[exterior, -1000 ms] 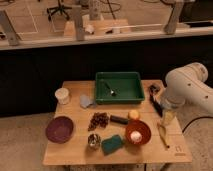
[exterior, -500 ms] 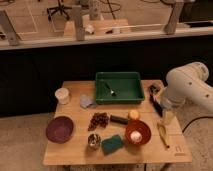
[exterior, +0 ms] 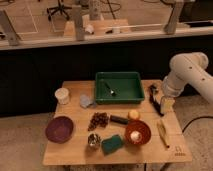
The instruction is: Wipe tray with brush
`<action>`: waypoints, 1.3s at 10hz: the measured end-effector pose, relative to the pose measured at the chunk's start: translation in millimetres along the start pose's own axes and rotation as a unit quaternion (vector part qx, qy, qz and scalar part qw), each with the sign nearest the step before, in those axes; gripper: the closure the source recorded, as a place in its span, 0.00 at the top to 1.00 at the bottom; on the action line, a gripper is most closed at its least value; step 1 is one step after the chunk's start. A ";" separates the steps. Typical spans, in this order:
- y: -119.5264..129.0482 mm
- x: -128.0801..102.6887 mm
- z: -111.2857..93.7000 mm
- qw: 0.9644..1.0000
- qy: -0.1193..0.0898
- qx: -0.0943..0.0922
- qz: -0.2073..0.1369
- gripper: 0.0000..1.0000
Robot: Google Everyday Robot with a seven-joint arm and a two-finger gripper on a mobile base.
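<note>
The dark-green tray stands at the back middle of the wooden table, with a slim dark-handled utensil lying inside it. A short black elongated thing lies on the table in front of the tray, next to a yellow ball; the brush lies just right of the tray. My gripper hangs at the end of the white arm just off the tray's right side, above the table's right edge, open and holding nothing. It is apart from the brush.
A white cup and a grey cloth sit left of the tray. Along the front are a purple bowl, a dark cluster, a metal cup, a green sponge and an orange bowl. A banana lies at the right.
</note>
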 end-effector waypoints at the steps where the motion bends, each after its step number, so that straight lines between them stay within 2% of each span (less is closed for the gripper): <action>1: -19.2 -3.8 5.5 1.000 0.005 0.013 0.021 0.80; 2: -37.3 -8.8 13.0 0.997 0.014 0.036 0.063 0.80; 4: -58.6 -5.8 22.3 0.986 0.034 0.075 0.143 0.80; 6: -72.1 -8.4 27.6 0.977 0.040 0.100 0.186 0.80; 7: -75.2 -7.7 28.6 0.974 0.041 0.106 0.198 0.80; 10: -78.3 -4.4 32.1 0.972 0.044 0.108 0.204 0.80; 13: -97.0 18.8 58.9 0.970 0.048 0.110 0.212 0.80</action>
